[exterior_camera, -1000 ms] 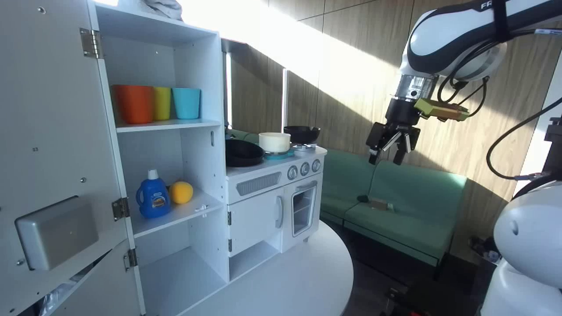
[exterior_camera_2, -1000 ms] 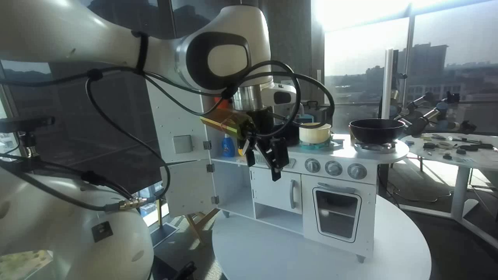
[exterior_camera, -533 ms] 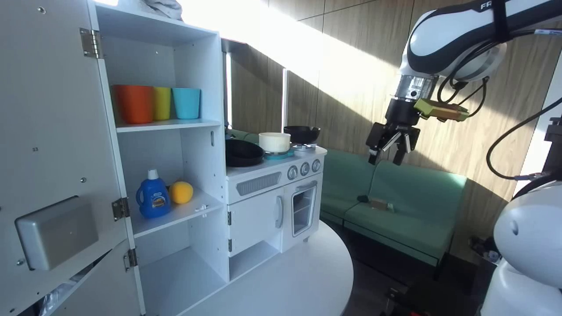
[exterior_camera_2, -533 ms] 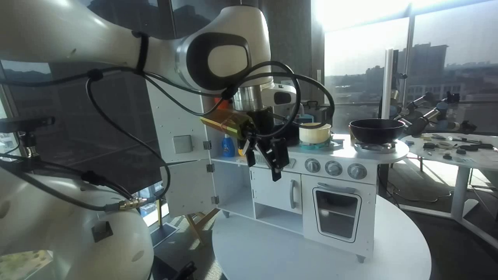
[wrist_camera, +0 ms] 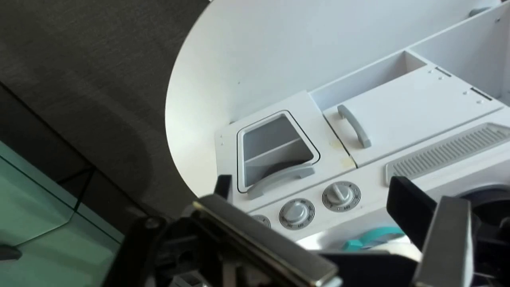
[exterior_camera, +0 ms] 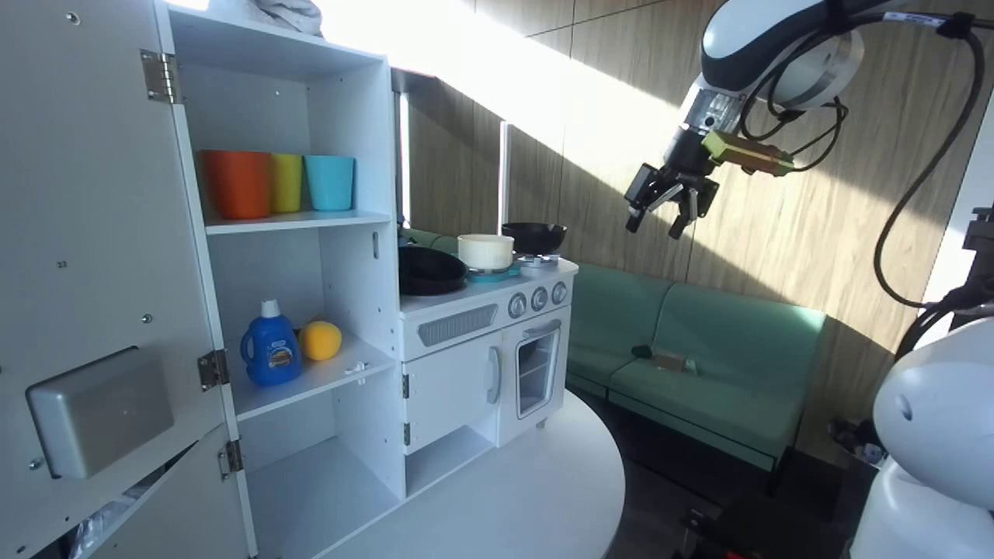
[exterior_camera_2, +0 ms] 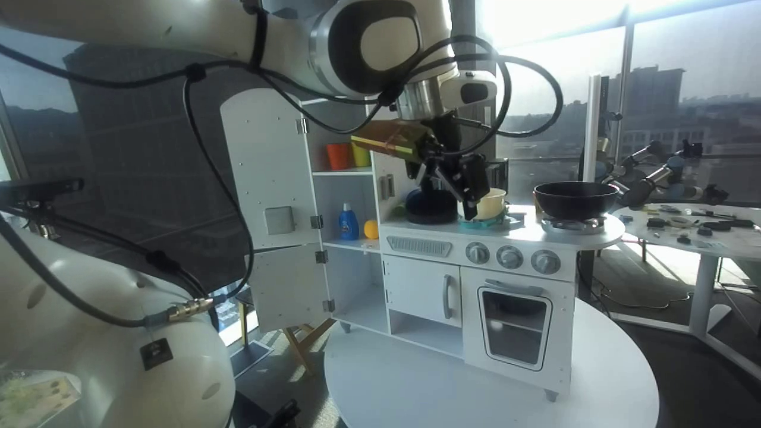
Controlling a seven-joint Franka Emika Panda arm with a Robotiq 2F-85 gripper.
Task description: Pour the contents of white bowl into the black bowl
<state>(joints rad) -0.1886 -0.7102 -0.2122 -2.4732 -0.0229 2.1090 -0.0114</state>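
The white bowl [exterior_camera: 486, 252], cream and low-sided, sits upright on a turquoise burner in the middle of the toy stove top. In an exterior view the white bowl [exterior_camera_2: 492, 204] is partly hidden behind my gripper. Part of the white bowl [wrist_camera: 402, 248] shows at the bottom of the wrist view. Its contents cannot be seen. The wide black bowl [exterior_camera_2: 576, 201] stands on the end burner, also in an exterior view [exterior_camera: 534, 237]. My gripper [exterior_camera: 656, 225] is open and empty, above stove height and apart from both bowls. It also shows in an exterior view [exterior_camera_2: 445, 195] and the wrist view [wrist_camera: 313, 189].
Another round black pan [exterior_camera: 431, 271] sits tilted between the white bowl and the tall cabinet. Shelves hold orange [exterior_camera: 237, 184], yellow and turquoise cups, a blue bottle [exterior_camera: 272, 349] and an orange ball [exterior_camera: 320, 340]. The cabinet door [exterior_camera_2: 270, 178] stands open. A green sofa [exterior_camera: 714, 365] is behind.
The arm was still between the earlier frames. Now the gripper has risen and tilted, moving left in one exterior view and right in the other. The bowls have not moved.
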